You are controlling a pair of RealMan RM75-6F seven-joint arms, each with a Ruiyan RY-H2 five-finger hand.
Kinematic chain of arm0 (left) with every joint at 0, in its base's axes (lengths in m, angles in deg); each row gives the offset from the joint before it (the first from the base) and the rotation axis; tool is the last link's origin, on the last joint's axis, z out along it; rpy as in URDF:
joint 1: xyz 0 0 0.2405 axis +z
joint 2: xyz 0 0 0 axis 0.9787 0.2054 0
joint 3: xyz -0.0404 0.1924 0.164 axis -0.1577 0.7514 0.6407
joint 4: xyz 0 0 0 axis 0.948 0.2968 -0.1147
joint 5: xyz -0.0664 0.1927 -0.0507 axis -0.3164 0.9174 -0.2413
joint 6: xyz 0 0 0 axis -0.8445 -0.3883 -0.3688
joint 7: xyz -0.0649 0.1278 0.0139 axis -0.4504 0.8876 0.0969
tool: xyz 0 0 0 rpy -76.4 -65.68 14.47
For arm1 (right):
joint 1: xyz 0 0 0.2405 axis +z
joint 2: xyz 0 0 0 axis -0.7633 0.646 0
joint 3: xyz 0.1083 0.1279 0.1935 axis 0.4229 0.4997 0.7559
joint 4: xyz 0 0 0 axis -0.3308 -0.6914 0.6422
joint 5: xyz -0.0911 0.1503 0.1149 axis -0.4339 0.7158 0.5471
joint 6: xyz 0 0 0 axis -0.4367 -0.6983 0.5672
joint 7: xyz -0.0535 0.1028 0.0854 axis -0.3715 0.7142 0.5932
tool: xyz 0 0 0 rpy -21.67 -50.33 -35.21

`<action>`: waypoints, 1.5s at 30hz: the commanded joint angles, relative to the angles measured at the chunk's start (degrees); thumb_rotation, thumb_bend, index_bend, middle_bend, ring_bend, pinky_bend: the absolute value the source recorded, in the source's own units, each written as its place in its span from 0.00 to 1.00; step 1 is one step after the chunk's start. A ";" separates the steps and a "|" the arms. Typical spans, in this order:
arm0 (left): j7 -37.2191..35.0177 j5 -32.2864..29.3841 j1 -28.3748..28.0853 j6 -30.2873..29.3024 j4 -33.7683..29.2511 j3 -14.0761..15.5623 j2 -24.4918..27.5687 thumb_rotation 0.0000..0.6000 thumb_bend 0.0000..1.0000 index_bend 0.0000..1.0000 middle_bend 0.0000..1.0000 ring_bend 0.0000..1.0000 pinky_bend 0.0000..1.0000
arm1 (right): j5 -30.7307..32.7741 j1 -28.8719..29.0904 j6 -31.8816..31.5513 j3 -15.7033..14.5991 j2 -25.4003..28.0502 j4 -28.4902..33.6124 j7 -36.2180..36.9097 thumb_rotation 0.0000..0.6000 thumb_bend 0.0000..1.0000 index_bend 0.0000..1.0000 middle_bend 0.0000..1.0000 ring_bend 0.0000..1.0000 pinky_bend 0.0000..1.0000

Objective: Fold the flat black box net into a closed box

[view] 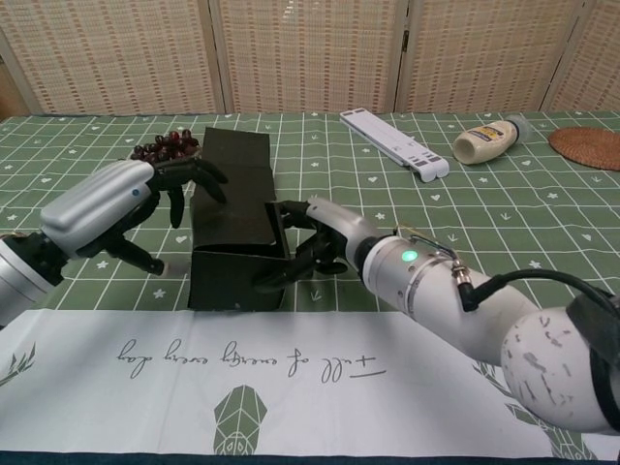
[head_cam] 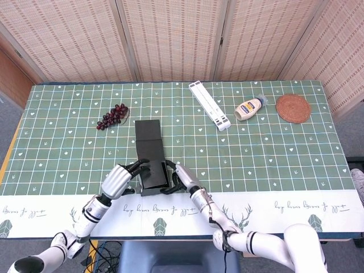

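Note:
The black box (head_cam: 149,159) (view: 232,232) stands on the green cloth near the table's front edge, partly folded, with its long flap lying back toward the grapes. My left hand (head_cam: 120,178) (view: 107,208) is against its left side, fingers (view: 199,174) curled over the top edge. My right hand (head_cam: 181,177) (view: 334,242) presses on its right side, fingers (view: 291,242) spread on the wall. Only my right hand holds the box. The inside of the box is hidden.
A bunch of dark grapes (head_cam: 112,115) (view: 165,145) lies behind the box to the left. A white long rack (head_cam: 210,105) (view: 395,142), a mayonnaise bottle (head_cam: 250,108) (view: 492,138) and a round woven coaster (head_cam: 293,108) (view: 587,145) sit at the back right.

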 commanded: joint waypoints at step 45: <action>-5.67 1.30 1.61 -3.96 9.40 7.58 -1.92 1.00 0.09 0.45 0.38 0.58 0.86 | -3.62 -1.09 0.18 -1.57 0.21 0.76 -2.05 1.00 0.29 0.32 0.42 0.78 1.00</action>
